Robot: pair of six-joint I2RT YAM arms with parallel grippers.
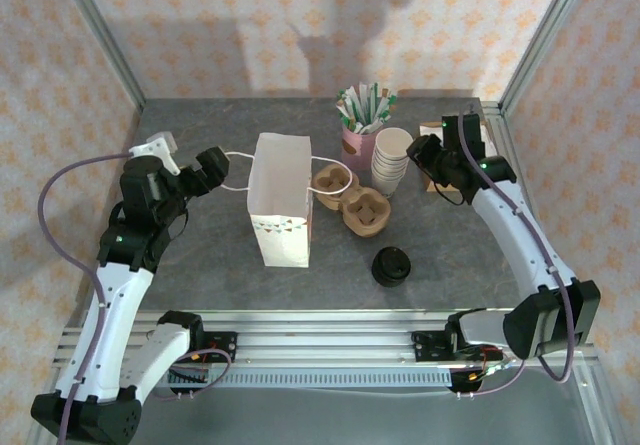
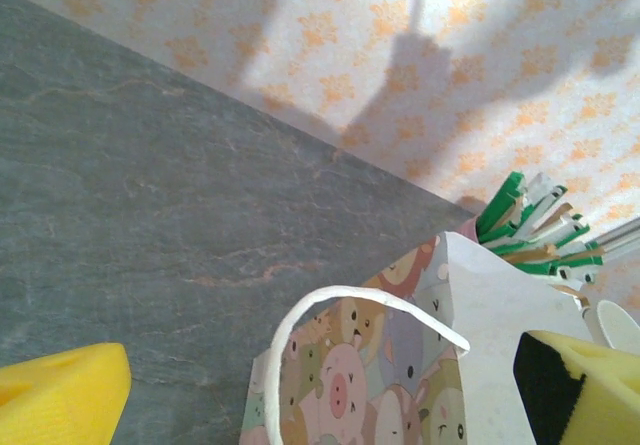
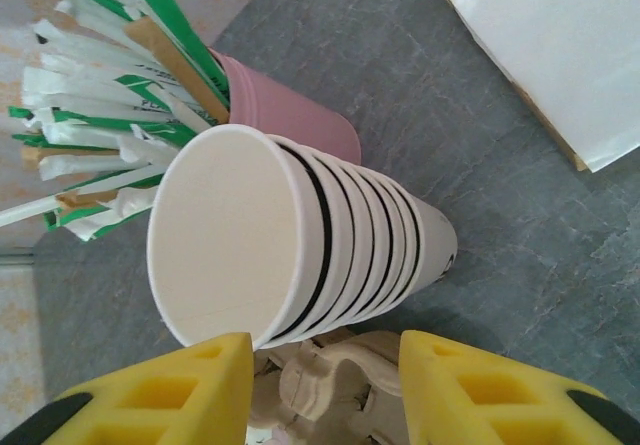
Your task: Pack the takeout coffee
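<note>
Nearest my bases, the takeout coffee [image 1: 391, 266] stands upright on the grey table [image 1: 200, 265]. It is to the right of the white paper bag [image 1: 280, 210] and nearer to me than the bag's front end, clear of the bag and touched by neither of my grippers. From above it reads as a black disc of a lid.

The bag stands upright with its mouth open. Just to its right, a little farther back than the coffee, lies the brown pulp cup carrier [image 1: 350, 200], close against the bag's right side (touching or not, I cannot tell).

My left gripper [image 1: 213, 168] hangs to the left of the bag's far end, jaws spread wide and empty. From that wrist I see the bag's white handle loop [image 2: 340, 291] arcing between my yellow fingers [image 2: 60, 400] without meeting either, and cartoon pigs printed on the bag.

My right gripper [image 1: 424, 153] is well to the right of the bag, past the carrier, with its jaws at a middling gap and nothing held. The stack of lidless cream cups [image 3: 300, 255] has its top rim just by one finger, not between the two.

Farthest back, right of the bag's far end, a pink cup [image 1: 356, 147] holds green-and-white wrapped sticks [image 1: 368, 105]
</note>
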